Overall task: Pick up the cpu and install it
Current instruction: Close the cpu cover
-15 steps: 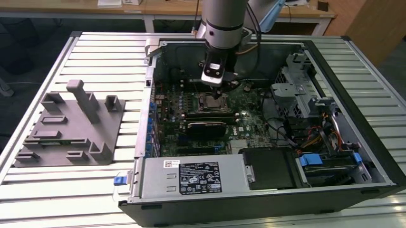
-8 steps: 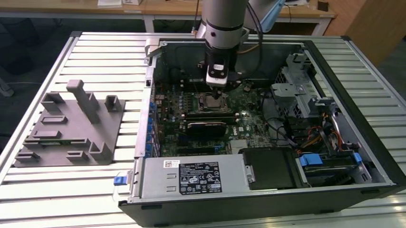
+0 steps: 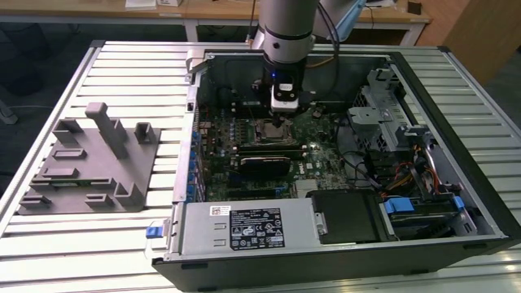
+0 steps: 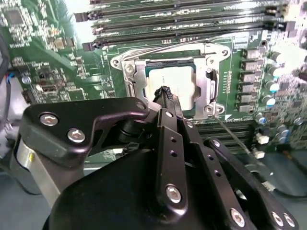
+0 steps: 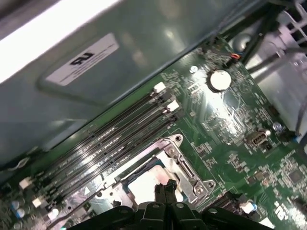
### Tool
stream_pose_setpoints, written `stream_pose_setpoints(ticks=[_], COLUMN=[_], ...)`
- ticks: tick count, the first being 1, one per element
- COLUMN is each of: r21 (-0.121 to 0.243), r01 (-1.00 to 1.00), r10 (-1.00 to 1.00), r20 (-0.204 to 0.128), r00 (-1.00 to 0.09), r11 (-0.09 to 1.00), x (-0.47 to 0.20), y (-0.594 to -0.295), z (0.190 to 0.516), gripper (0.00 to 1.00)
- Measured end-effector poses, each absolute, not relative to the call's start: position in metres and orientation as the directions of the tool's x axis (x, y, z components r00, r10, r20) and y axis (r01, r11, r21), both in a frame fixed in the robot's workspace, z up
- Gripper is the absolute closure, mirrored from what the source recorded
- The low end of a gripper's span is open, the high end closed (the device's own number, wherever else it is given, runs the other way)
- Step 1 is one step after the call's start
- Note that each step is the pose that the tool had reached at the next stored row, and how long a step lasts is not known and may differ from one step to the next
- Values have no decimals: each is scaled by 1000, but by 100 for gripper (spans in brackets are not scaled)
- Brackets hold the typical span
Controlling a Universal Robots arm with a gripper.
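The gripper's black linkage and screw heads sit closest in the second wrist view, tapering to the gripper (image 4: pixel 165 92) tips. The jaws are together, with no gap showing between the two slim fingers (image 4: pixel 169 103). In both wrist views the tips meet right over the socket (image 4: pixel 130 72), at the top face of the cpu (image 4: pixel 178 80); whether they press on it or hang just clear I cannot tell.

The cpu lies flat inside the socket, pale silver, with the socket's metal frame around it. In the first wrist view the same gripper (image 5: pixel 165 188) tips point down at the cpu (image 5: pixel 143 184) within the socket (image 5: pixel 186 165).

The long dark memory slots (image 5: pixel 110 139) run just beside the socket, and a round coin battery (image 5: pixel 219 80) sits on the green motherboard (image 5: pixel 230 124) well apart from it.

In the exterior view the gripper (image 3: pixel 281 125) reaches straight down into the open computer case (image 3: pixel 488 207), over the socket near the board's middle. A black finned module (image 3: pixel 262 166) lies just beside the socket on the side toward the silver power supply (image 3: pixel 244 229). Well away from the socket, outside the case at the exterior view's left, a grey plastic block (image 3: pixel 89 165) with upright posts rests on the slatted bench (image 3: pixel 82 250).
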State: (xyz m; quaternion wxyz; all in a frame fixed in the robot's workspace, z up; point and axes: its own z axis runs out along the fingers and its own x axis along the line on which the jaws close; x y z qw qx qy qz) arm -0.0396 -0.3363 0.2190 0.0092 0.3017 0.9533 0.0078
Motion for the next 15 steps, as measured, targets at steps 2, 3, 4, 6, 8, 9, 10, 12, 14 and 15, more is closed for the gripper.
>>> stream_pose_setpoints(ticks=[2, 3, 4, 6, 8, 9, 10, 12, 14, 15], r21=[20, 20, 20, 20, 20, 20, 20, 20, 20, 20], r01=[549, 536, 522, 493, 463, 447, 431, 398, 365, 347], r10=[550, 536, 522, 494, 463, 447, 431, 398, 365, 347], r20=[-13, -13, -13, -13, -13, -13, -13, -13, -13, -13], r00=[-835, -844, -853, -870, -886, -894, -902, -917, -931, -938], r11=[835, 844, 853, 870, 886, 894, 902, 917, 931, 938], x=[-40, -40, -40, -40, -40, -40, -40, -40, -40, -40], y=[-336, -336, -336, -336, -336, -336, -336, -336, -336, -336], z=[219, 219, 219, 219, 218, 218, 218, 218, 218, 218], gripper=[89, 89, 89, 89, 89, 89, 89, 89, 89, 89])
